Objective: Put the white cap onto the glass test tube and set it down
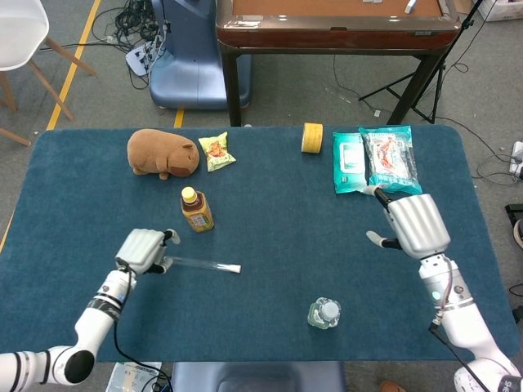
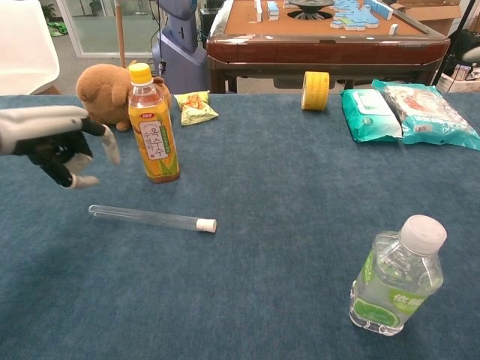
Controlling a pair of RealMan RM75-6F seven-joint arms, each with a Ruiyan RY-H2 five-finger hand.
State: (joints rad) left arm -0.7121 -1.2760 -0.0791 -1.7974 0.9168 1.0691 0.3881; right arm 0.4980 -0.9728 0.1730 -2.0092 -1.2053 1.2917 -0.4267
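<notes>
Even, diffuse indoor light, bright in both views; no hard highlights. Shadows soft, short: faint dark patch on surface [image 2: 300,195] under left hand [image 2: 56,142], small one beside water bottle [image 2: 394,277]. Head view sharp centre, slight barrel bend at edges. Chest view: left hand w/ mild motion blur, foreground cloth a bit soft. Test tube [image 2: 146,218] shows thin specular line along glass. Polished wooden table [image 2: 322,46] edge carries mild sheen.
</notes>
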